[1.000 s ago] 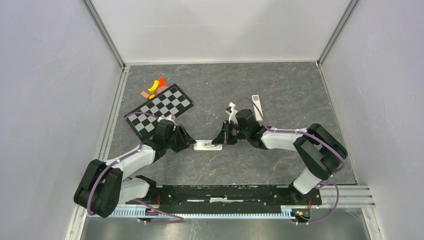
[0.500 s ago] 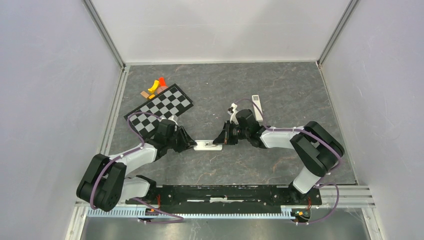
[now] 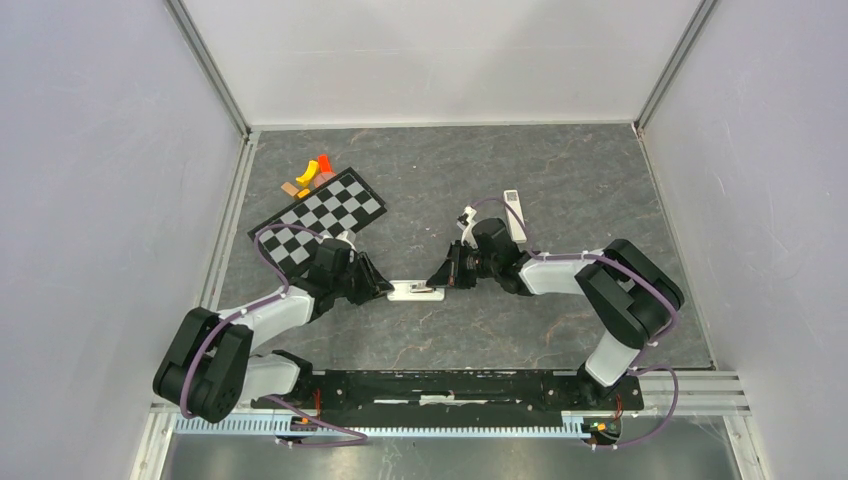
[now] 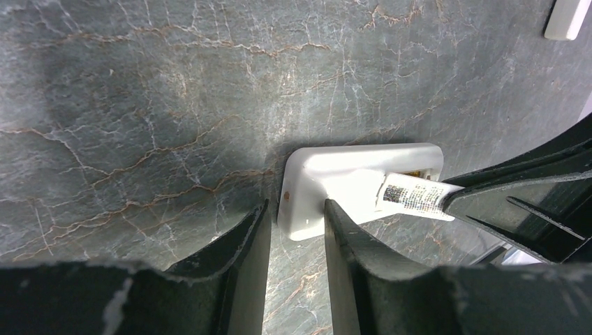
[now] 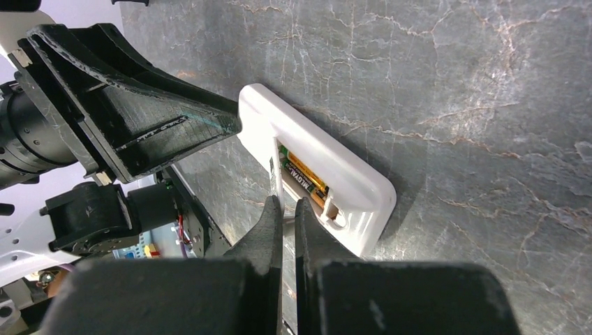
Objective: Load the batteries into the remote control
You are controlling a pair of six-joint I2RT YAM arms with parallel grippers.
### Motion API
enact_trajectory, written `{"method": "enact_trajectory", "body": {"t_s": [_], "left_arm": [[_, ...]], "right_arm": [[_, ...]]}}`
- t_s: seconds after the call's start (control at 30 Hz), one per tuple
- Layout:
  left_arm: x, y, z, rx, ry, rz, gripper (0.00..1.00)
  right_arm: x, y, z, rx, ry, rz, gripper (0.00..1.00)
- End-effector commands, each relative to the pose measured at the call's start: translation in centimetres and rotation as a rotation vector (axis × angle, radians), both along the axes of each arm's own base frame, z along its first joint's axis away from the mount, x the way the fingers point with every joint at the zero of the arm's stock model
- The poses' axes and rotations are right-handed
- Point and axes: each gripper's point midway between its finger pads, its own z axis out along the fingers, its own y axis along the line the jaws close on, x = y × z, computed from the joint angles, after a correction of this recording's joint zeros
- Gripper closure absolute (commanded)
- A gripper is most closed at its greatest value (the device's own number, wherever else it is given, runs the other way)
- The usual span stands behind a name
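The remote control [image 3: 412,292] lies back up on the dark stone table between my two grippers. It is a white body in the left wrist view [image 4: 342,174] and the right wrist view [image 5: 352,174]. Its battery bay is open, and two batteries [image 5: 305,179], dark with gold bands, lie side by side in it. My left gripper [image 3: 385,289] has its fingers closed on a corner of the remote's left end [image 4: 294,207]. My right gripper [image 3: 441,283] is shut [image 5: 287,202] on a thin white battery cover [image 4: 413,197] with a printed label. The cover is tilted at the bay's edge [image 5: 274,174].
A narrow white strip [image 3: 514,214] lies behind the right gripper and shows in the left wrist view [image 4: 567,17]. A checkerboard [image 3: 318,220] and small orange and red pieces [image 3: 312,172] lie at the back left. Grey walls enclose the table.
Both grippers stay at the remote's ends. The right arm's elbow has shifted slightly left. The remote has hardly moved.
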Motion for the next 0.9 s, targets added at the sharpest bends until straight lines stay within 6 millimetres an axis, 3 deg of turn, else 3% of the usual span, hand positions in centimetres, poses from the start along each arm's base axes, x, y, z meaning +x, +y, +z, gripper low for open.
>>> {"method": "enact_trajectory", "body": {"t_s": [0.0, 0.27, 0.53, 0.73, 0.87], "left_arm": [[0.1, -0.4, 0.2, -0.001, -0.03, -0.047, 0.6], [0.2, -0.5, 0.3, -0.004, -0.036, -0.05, 0.6], [0.2, -0.3, 0.1, 0.005, -0.034, -0.044, 0.61], [0.1, -0.5, 0.2, -0.004, -0.033, -0.051, 0.61], [-0.1, -0.6, 0.2, -0.015, -0.033, -0.055, 0.62]], "right_arm": [[0.1, 0.5, 0.2, 0.03, 0.003, 0.013, 1.0], [-0.7, 0.4, -0.4, 0.025, 0.026, 0.049, 1.0], [-0.7, 0.7, 0.6, 0.026, 0.01, 0.085, 1.0], [-0.5, 0.8, -0.3, 0.009, 0.033, 0.076, 1.0], [-0.2, 0.8, -0.6, 0.0, 0.038, 0.055, 0.93]]}}
